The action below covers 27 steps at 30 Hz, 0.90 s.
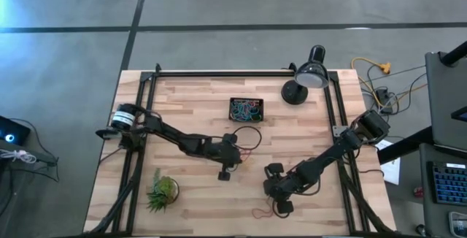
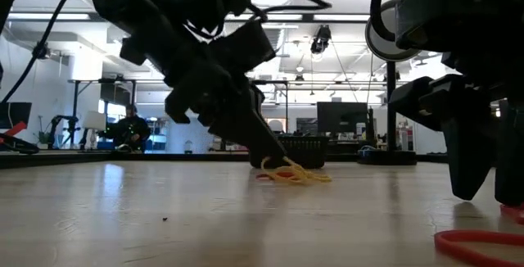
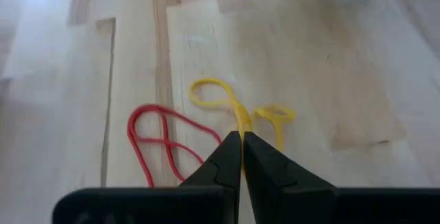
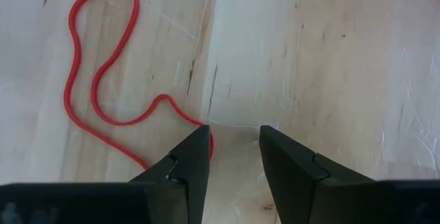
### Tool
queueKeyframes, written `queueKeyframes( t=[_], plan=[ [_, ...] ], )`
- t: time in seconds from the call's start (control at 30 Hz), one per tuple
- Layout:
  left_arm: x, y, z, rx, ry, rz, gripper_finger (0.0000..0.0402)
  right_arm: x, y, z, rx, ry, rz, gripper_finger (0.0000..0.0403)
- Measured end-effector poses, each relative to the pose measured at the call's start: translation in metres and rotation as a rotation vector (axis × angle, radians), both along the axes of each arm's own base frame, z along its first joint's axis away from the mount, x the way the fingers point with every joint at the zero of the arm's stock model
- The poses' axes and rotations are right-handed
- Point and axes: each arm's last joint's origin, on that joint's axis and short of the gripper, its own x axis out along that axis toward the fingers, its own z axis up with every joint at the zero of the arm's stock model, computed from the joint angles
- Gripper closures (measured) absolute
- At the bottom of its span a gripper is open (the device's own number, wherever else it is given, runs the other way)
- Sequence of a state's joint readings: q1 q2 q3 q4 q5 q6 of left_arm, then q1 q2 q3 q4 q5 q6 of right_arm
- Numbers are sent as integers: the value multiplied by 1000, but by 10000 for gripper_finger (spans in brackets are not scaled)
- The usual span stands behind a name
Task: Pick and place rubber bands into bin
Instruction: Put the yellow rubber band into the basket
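I find no legible text, label, brand, number or sign in any view: none on the table [image 1: 190, 106], the bin [image 1: 247, 109], the desk lamp [image 1: 310, 76] or the background room.

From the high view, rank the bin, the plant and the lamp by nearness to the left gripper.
1. The bin, up-table from the left gripper.
2. The plant, near the front-left edge.
3. The lamp, at the back right corner, farthest.

Open-plan robotics lab or workshop. Pale butcher-block wooden table [image 1: 197, 106] on grey concrete floor [image 1: 66, 63]. Behind: ceiling strip lights [image 2: 303, 21], dark monitors [image 2: 342, 118], seated person [image 2: 129, 128] at benches.
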<state>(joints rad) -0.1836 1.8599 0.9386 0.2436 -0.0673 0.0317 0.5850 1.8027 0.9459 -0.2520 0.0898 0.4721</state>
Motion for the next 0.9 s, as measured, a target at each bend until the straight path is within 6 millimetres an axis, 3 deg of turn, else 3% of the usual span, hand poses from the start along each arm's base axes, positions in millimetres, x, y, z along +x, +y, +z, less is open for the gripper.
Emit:
queueKeyframes(
  t=[0.3, 0.63, 0.77, 0.9],
  plan=[
    [-2, 2, 17, 47, -55, 39, 401, 0, -1, 0, -13, -5, -7, 285],
    [-15, 10, 73, 199, -227, 111, 402, 0, -1, 0, -14, -8, -8, 296],
    [-22, 24, 98, 291, -296, 174, 402, 0, -1, 0, -15, -10, -6, 299],
    [-26, 50, 112, 338, -329, 242, 401, 0, -1, 0, -17, -15, -7, 297]
  ],
)
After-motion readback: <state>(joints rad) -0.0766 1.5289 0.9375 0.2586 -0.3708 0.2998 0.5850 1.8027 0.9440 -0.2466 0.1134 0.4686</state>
